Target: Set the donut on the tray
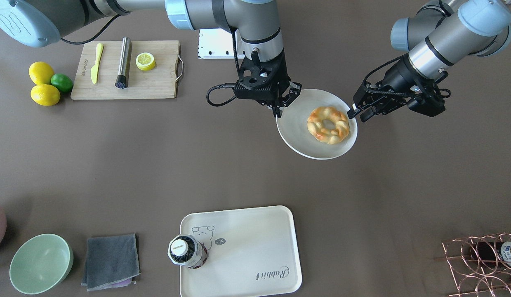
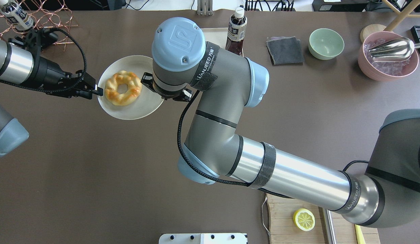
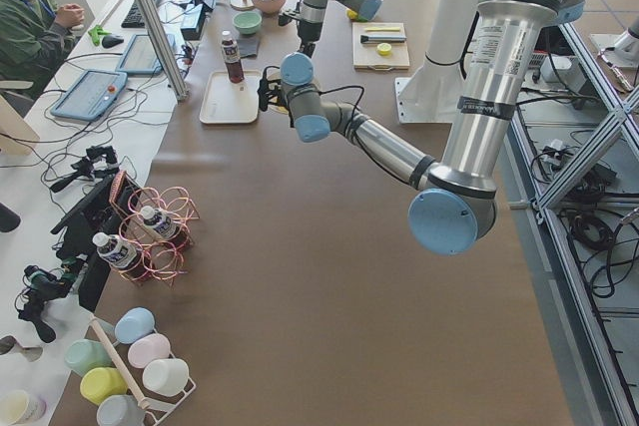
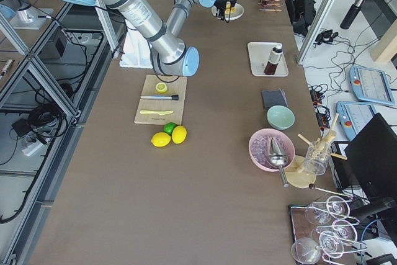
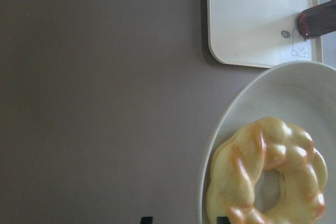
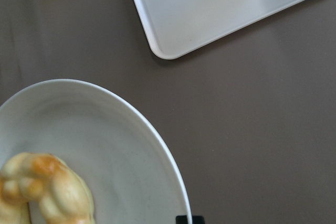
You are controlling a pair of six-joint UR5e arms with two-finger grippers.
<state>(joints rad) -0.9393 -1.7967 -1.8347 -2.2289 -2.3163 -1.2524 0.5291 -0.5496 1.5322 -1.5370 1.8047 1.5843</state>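
The donut (image 1: pixel 317 126) lies on a round off-white plate (image 1: pixel 296 128) mid-table; it also shows in the overhead view (image 2: pixel 111 91) and both wrist views (image 5: pixel 247 171) (image 6: pixel 52 187). My right gripper (image 1: pixel 278 109) is shut on the plate's rim (image 6: pixel 181 192). My left gripper (image 1: pixel 356 112) is open at the opposite rim, and in its wrist view the rim (image 5: pixel 205 192) lies between its fingertips. The cream tray (image 1: pixel 247 243) with the bear drawing and "Rabbit" script lies at the operators' edge, apart from the plate. It also shows in the left (image 5: pixel 257 19) and right (image 6: pixel 220 9) wrist views.
A dark bottle (image 1: pixel 187 251) stands on the tray's corner by the bear. A cutting board (image 1: pixel 156 82) holds a lemon half, a yellow knife and a metal cylinder. Lemons and a lime (image 1: pixel 45 84), a green bowl (image 1: pixel 41 264), a grey cloth (image 1: pixel 111 262) and a copper wire rack (image 1: pixel 482 264) line the edges.
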